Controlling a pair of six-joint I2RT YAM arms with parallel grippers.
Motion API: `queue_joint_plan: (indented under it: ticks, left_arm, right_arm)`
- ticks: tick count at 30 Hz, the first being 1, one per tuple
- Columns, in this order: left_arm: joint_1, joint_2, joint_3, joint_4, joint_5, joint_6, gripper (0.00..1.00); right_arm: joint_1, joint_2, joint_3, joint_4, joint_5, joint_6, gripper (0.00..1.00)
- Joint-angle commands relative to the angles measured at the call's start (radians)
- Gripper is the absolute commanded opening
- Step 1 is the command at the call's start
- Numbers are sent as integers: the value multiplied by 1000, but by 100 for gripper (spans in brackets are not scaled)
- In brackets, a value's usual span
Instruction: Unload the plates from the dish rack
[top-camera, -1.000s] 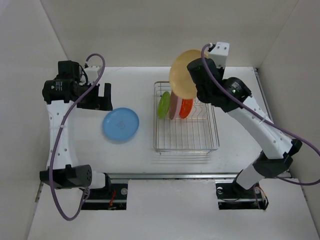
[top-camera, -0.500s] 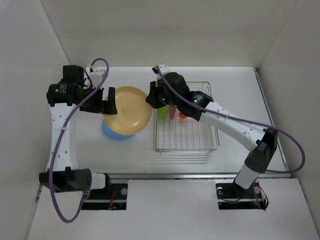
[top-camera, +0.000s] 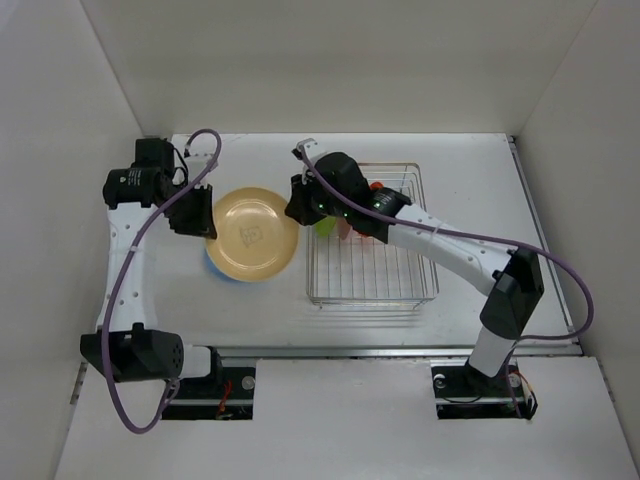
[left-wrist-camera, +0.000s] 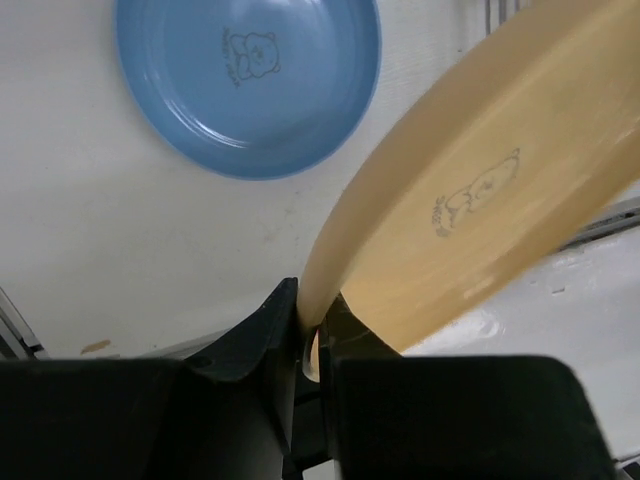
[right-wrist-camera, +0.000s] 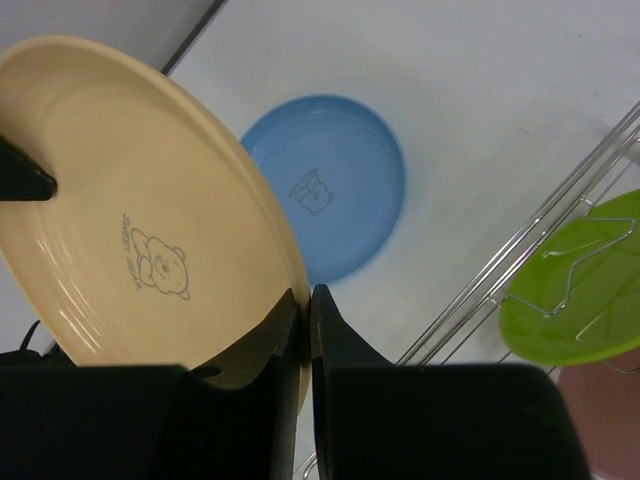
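A yellow plate (top-camera: 252, 234) hangs level over a blue plate (top-camera: 213, 266) that lies on the table left of the dish rack (top-camera: 400, 285). My left gripper (top-camera: 208, 222) is shut on the yellow plate's left rim (left-wrist-camera: 480, 200), its jaws pinching the edge (left-wrist-camera: 315, 330). From the opposite side my right gripper (top-camera: 296, 205) still clamps the right rim (right-wrist-camera: 305, 300). The blue plate (left-wrist-camera: 250, 80) shows a bear print. A green plate (right-wrist-camera: 580, 290) stands upright in the rack, with a pink plate (right-wrist-camera: 600, 420) beside it.
The wire rack (right-wrist-camera: 520, 250) sits right of centre, its front half without plates. My right arm reaches across the rack's back left corner. White walls close in the table at the back and both sides.
The right arm carried the yellow plate from above the rack leftward, over the blue plate. The left gripper, open before, has shut on its left rim.
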Motion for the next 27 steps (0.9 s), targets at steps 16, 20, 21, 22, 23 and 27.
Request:
queue_joint_plan:
  ticks: [16, 20, 21, 22, 23, 27]
  left_arm:
    - [145, 318, -94, 188, -13, -22, 0]
    - [145, 453, -82, 188, -4, -20, 0]
    - [145, 470, -82, 188, -19, -31, 3]
    - [145, 495, -82, 200, -39, -40, 7]
    - [145, 495, -97, 213, -65, -51, 13]
    - [145, 504, -129, 244, -141, -61, 55]
  right_arm:
    - [21, -92, 60, -52, 240, 105, 88]
    - [21, -166, 1, -64, 272, 114, 88]
    - [21, -184, -12, -64, 272, 114, 88]
    - [21, -201, -32, -78, 302, 129, 88]
    - [21, -238, -32, -96, 315, 138, 88]
    - [21, -310, -46, -190, 436, 160, 93]
